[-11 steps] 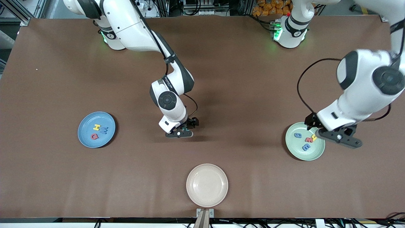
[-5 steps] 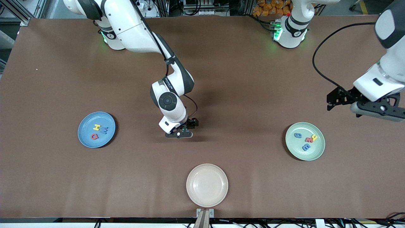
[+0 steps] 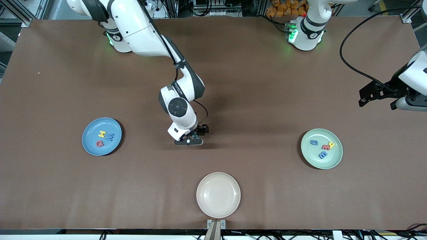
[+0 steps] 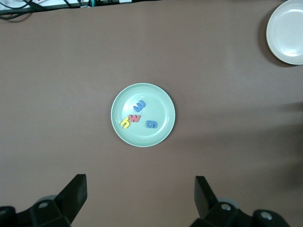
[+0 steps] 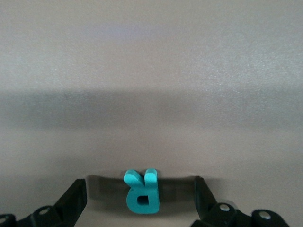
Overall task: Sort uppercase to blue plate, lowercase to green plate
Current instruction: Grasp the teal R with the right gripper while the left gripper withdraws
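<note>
The blue plate [image 3: 91, 128] holds a yellow H [image 3: 101, 134], a blue W [image 3: 109, 136] and a red round letter [image 3: 99, 143]. On the green plate [image 3: 310, 155] lie a blue g [image 3: 314, 142], a red m [image 3: 325, 146], a yellow hooked letter [image 3: 331, 144] and a blue m [image 3: 322, 155]. My right gripper [image 3: 189, 141] is low at the table's middle, open. A teal R [image 5: 142, 191] lies flat between its fingers [image 5: 78, 189], touching neither. My left gripper [image 3: 412, 104] hangs high and open, off the green plate [image 4: 158, 101] toward the left arm's end of the table.
An empty cream-white plate [image 3: 218, 195] sits near the table's front edge, nearer the front camera than the right gripper. It also shows in a corner of the left wrist view as the cream-white plate [image 4: 286, 30]. Brown tabletop lies between the three plates.
My left gripper has lifted off the green plate and swung away toward the left arm's end of the table. The right gripper has stayed almost still over the R.
</note>
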`<state>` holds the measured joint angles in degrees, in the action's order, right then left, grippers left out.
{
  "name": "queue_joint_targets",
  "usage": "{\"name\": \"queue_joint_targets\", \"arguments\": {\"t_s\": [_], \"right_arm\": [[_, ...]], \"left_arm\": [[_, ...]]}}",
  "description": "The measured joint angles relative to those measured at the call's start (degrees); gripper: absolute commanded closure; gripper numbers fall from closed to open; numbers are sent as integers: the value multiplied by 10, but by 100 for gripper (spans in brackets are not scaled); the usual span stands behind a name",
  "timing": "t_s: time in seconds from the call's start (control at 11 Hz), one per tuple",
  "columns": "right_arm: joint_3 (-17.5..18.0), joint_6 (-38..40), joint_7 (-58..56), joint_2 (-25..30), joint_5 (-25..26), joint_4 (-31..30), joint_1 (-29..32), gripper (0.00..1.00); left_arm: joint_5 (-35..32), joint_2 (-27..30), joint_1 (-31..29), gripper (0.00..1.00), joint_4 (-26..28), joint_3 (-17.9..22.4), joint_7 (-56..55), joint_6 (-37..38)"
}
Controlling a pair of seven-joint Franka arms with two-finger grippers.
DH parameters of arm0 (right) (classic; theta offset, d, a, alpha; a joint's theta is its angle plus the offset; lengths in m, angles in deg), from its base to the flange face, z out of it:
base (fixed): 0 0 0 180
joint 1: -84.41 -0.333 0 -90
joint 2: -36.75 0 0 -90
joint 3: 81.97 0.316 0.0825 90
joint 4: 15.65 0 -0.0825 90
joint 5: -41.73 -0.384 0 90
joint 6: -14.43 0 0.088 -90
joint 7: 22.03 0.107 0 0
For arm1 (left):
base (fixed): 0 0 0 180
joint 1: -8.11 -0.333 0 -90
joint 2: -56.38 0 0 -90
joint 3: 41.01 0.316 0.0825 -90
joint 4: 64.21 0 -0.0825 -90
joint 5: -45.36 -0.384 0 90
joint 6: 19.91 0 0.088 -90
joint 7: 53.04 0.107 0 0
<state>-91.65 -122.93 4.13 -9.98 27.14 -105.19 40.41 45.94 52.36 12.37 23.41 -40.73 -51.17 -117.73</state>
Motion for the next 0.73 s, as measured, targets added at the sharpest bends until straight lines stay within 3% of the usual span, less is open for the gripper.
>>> {"name": "queue_joint_targets", "arguments": {"t_s": [0.09,0.18,0.73], "right_arm": [[0,-1,0,0,0,0,0,66],[0,-1,0,0,4,1,0,100],[-3,4,1,3,43,12,0,100]], "left_arm": [[0,0,-3,0,-1,-4,-1,3],[0,1,-3,0,-2,-6,-5,8],[0,2,-6,0,-8,-8,-16,18]]}}
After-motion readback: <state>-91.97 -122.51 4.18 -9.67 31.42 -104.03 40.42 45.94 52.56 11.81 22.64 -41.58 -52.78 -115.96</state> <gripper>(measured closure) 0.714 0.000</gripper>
